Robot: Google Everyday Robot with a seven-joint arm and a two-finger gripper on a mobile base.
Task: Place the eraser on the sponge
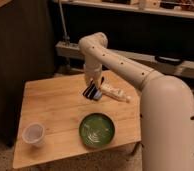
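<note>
Holding the eraser (90,91) clamped in my gripper (93,85) high over the sponge (96,96), I level it, lower to contact, then release.

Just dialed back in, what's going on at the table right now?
The arm reaches over the table. Its end effector is shut on the eraser, holding it tilted over the sponge, beside the tube. It is not yet released. The bowl and cup sit nearer the front.
</note>
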